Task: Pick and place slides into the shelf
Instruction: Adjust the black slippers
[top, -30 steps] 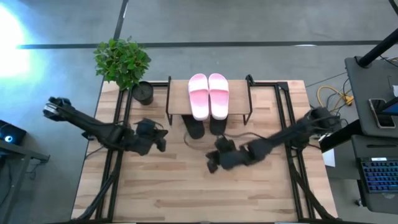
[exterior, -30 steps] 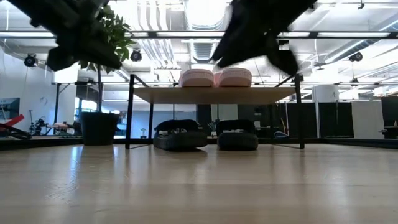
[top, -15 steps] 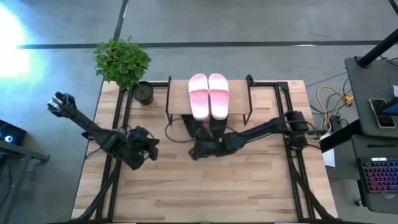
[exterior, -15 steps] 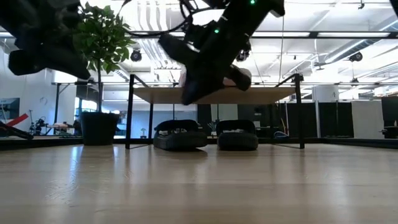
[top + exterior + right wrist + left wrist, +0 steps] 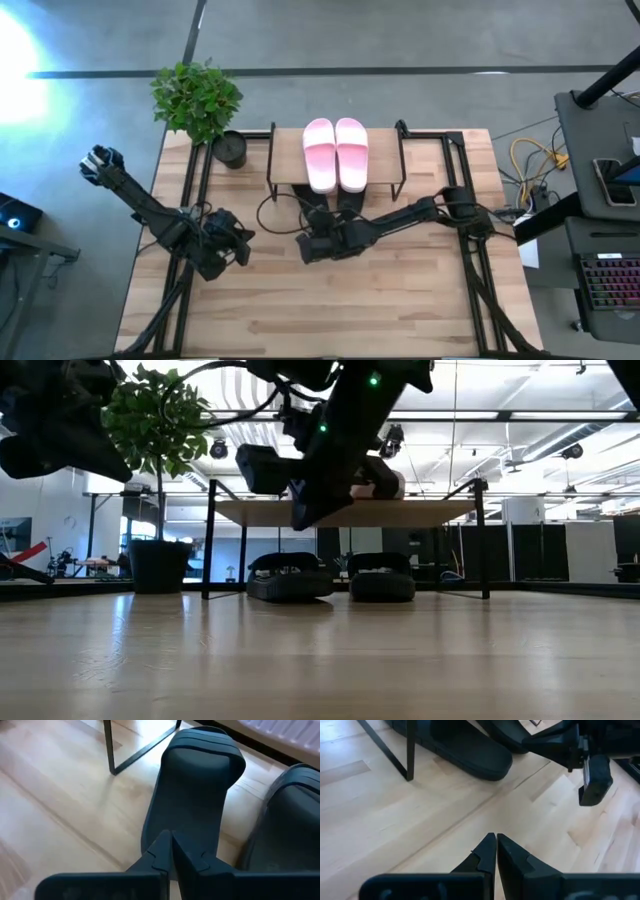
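Hovering right tool: closed, fingers together, nothing held; poised over the heel of a black slide.
Right arm pose: stretched low across the table, reaching toward the shelf front.
Left tool: closed, empty, well apart from the right tool, waiting above bare table.
Black pair: just ahead of the right tool, side by side under the shelf.
Pink pair: beyond, on the shelf top.
Progress: all four look placed; probably only nudging left.
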Robot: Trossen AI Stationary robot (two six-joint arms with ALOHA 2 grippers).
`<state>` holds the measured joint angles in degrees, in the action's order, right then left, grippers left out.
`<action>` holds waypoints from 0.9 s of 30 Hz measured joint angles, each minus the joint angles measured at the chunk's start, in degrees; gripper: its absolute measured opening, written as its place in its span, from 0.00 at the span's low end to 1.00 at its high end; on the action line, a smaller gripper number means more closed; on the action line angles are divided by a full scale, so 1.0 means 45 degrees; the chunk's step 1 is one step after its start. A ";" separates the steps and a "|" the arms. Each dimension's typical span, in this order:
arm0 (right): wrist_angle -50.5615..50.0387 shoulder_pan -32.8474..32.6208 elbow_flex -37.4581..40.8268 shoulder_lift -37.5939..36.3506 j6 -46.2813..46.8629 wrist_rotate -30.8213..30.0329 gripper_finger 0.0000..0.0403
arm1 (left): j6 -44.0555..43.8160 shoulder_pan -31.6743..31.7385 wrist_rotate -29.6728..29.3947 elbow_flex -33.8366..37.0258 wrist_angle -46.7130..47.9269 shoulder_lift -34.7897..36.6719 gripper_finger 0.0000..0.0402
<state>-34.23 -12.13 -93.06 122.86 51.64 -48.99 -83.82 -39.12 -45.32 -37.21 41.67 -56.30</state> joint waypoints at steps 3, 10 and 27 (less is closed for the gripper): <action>0.0015 -0.0152 -0.0034 0.0007 0.0555 -0.0304 0.02 | 0.0026 -0.0063 0.0010 -0.0005 0.0240 -0.0083 0.00; -0.0007 -0.1202 -0.0034 -0.0056 0.1764 -0.0554 0.02 | 0.0033 -0.0130 0.0335 0.0000 0.0472 -0.0120 0.00; 0.0430 -0.1338 0.2207 -0.0007 1.1503 -0.2653 0.02 | 0.0632 -0.0353 0.0346 0.0010 0.0982 -0.0071 0.00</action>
<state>-32.30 -18.15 -83.13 122.83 103.40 -60.93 -80.97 -40.71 -43.76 -37.17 46.09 -56.62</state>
